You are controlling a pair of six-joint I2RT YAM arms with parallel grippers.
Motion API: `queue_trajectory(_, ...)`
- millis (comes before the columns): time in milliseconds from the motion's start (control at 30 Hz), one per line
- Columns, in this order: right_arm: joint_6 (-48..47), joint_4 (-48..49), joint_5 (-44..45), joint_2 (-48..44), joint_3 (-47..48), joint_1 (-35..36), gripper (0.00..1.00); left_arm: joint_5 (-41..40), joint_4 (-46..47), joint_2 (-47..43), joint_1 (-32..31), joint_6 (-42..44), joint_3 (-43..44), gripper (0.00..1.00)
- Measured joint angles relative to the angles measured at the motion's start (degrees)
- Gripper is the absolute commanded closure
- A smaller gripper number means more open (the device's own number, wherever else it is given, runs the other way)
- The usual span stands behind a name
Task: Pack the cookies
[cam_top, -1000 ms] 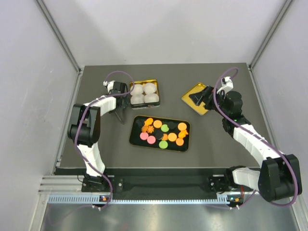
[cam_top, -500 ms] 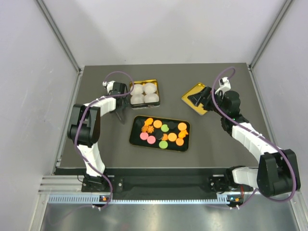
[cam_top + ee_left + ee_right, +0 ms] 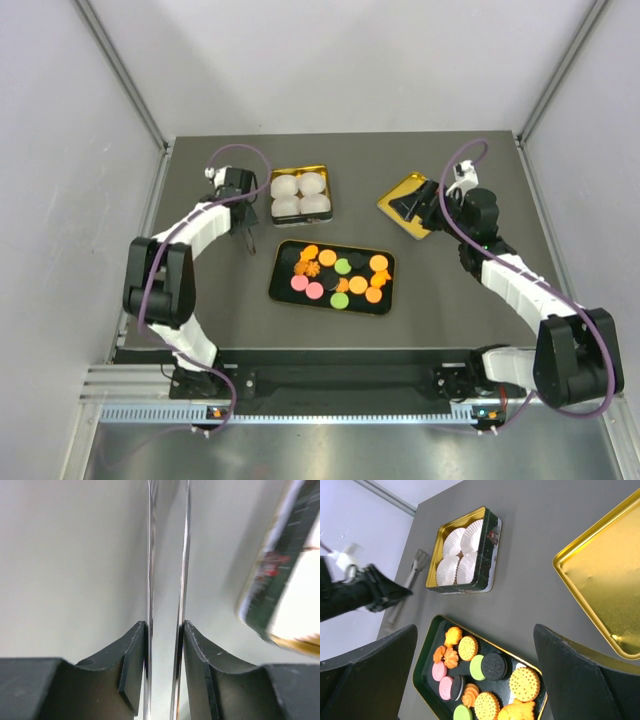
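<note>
A dark grey table lies flat beneath the left claw and the right claw and spreads out on every side of them. Beyond both claws, at the table's far edge, rises a plain white back wall. A white side wall stands well out from the left claw, and another white wall stands farther from the right claw's outer side. A slanting metal post runs up the far corner past the left claw, and a second post does so past the right claw. Well behind both claws, along the near edge, lies a ribbed metal rail.
</note>
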Motion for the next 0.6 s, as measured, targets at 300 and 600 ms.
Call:
queue_trajectory(300, 0.39, 0.09, -0.17, 0.42, 0.0, 0.0, 0.0, 0.24, -5.11, -14.32, -1.62, 2.89, 0.02, 0.57)
queue_trajectory(600, 0.39, 0.11, -0.24, 0.59, 0.13, 0.07, 0.0, 2.84, -14.82, -20.35, -10.27, 6.93, 4.63, 0.59)
